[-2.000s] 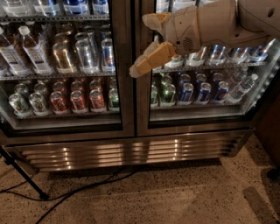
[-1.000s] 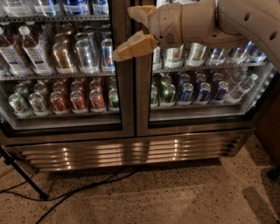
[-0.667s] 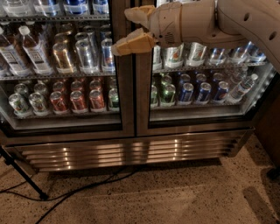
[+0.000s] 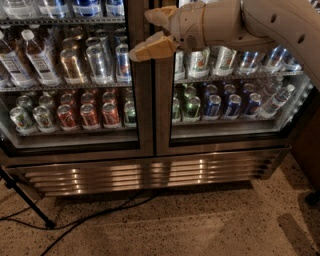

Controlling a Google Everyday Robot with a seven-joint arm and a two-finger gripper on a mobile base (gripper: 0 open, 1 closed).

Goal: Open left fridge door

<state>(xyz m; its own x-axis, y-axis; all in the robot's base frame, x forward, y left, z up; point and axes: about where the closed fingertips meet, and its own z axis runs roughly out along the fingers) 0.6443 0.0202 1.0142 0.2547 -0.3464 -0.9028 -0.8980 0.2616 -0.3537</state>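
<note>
The fridge [image 4: 150, 175] fills the view, brushed steel with a louvred grille at its base. The left fridge door [image 4: 144, 105] stands shut, and cans and bottles on wire shelves show through its glass. The twin right door [image 4: 162, 115] is shut too. My gripper [image 4: 146, 33] hangs at the top centre, in front of the seam where the two door frames meet. It is open: the lower tan finger [image 4: 150, 48] lies across the left door's inner frame and the upper finger [image 4: 159, 15] sits above it. Nothing is between them. The white arm [image 4: 250, 22] reaches in from the upper right.
A black stand leg [image 4: 27, 202] and a dark cable [image 4: 95, 215] lie on the speckled floor at the lower left. A dark wooden panel [image 4: 307, 135] flanks the fridge on the right. Open floor stretches in front of the grille.
The gripper has travelled left, from in front of the right door's glass to the centre seam between the doors. Both doors have stayed shut.
</note>
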